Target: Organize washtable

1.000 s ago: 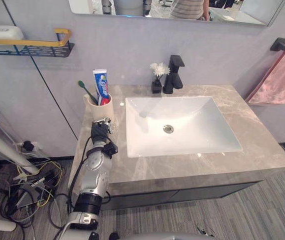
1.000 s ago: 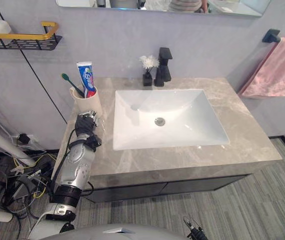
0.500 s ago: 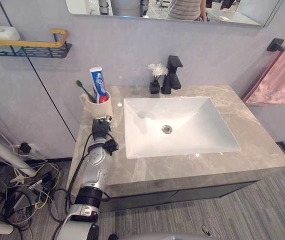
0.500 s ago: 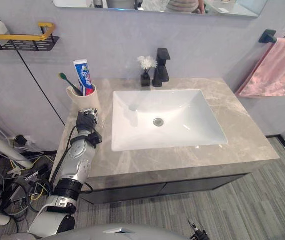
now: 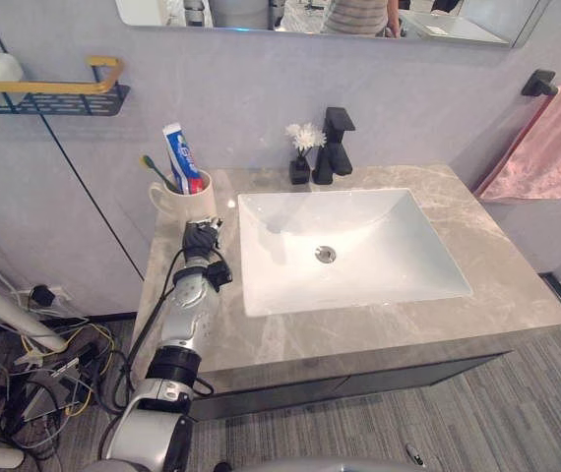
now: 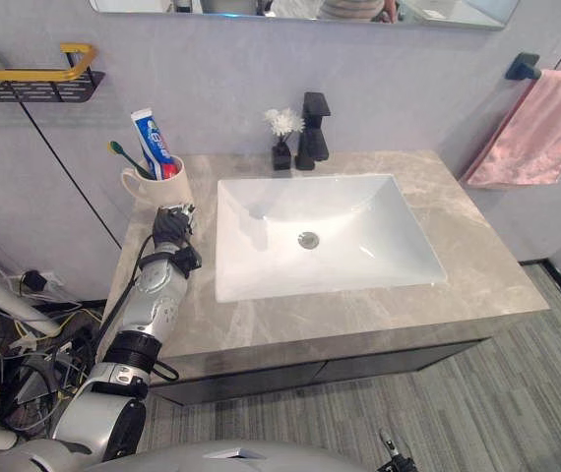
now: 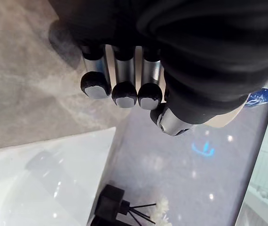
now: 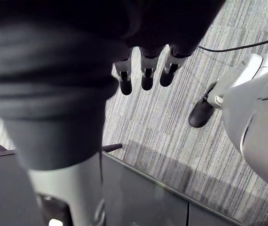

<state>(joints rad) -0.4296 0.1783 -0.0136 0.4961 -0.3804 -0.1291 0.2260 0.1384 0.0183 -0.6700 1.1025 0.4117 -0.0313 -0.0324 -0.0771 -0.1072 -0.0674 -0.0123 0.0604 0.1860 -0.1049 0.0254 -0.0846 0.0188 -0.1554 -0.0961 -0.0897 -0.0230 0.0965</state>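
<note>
A cream cup [image 5: 187, 206] stands upright at the back left corner of the grey marble washtable [image 5: 379, 324]. It holds a toothpaste tube [image 5: 179, 157] and a green toothbrush [image 5: 153, 169]. My left hand [image 5: 200, 239] hovers over the counter just in front of the cup, between it and the white sink [image 5: 379, 256]. Its fingers [image 7: 124, 80] are relaxed and hold nothing, and the cup's cream wall [image 7: 228, 117] shows beside the thumb. My right hand [image 8: 145, 70] hangs open over the striped floor, away from the table.
A black faucet [image 5: 335, 143] and a small black vase with white flowers [image 5: 301, 162] stand behind the sink. A pink towel [image 5: 546, 147] hangs on the right wall. A black and gold wall shelf [image 5: 54, 93] sits up left. Cables lie on the floor at left.
The whole view has shifted a little as the camera moved. My left hand has moved forward, empty, pushing the cup back a little and turning it.
</note>
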